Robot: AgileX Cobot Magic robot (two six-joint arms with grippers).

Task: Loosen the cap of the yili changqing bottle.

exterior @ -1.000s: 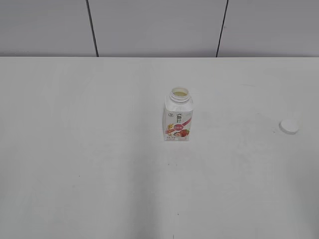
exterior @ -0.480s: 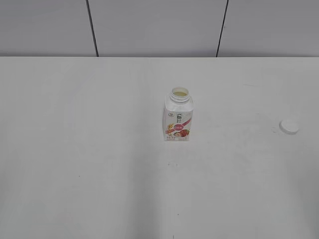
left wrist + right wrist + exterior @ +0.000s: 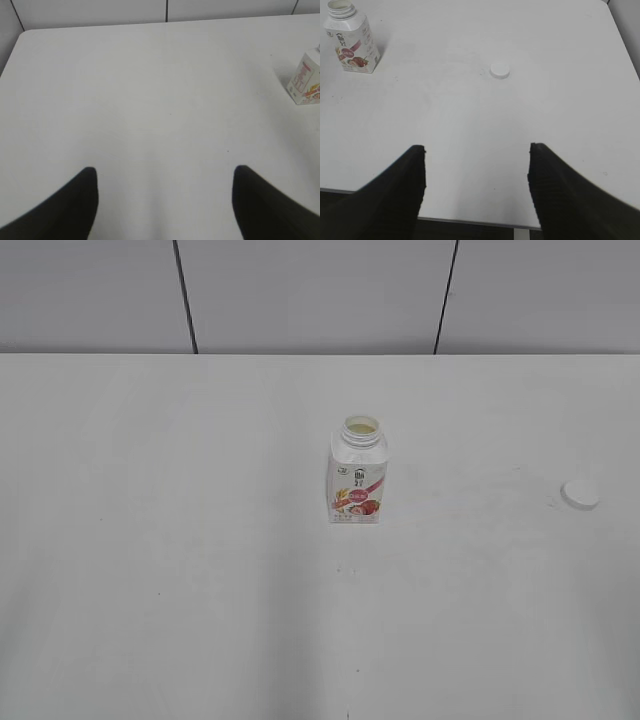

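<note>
The yili changqing bottle stands upright in the middle of the white table, its neck open with no cap on it. It also shows in the left wrist view at the right edge and in the right wrist view at the top left. The cap lies flat on the table at the right, apart from the bottle, and shows in the right wrist view. My left gripper is open and empty, well left of the bottle. My right gripper is open and empty over the table's near edge. Neither gripper shows in the exterior view.
The white table runs back to a grey panelled wall. Its near edge shows below my right gripper. Its left rounded corner shows in the left wrist view.
</note>
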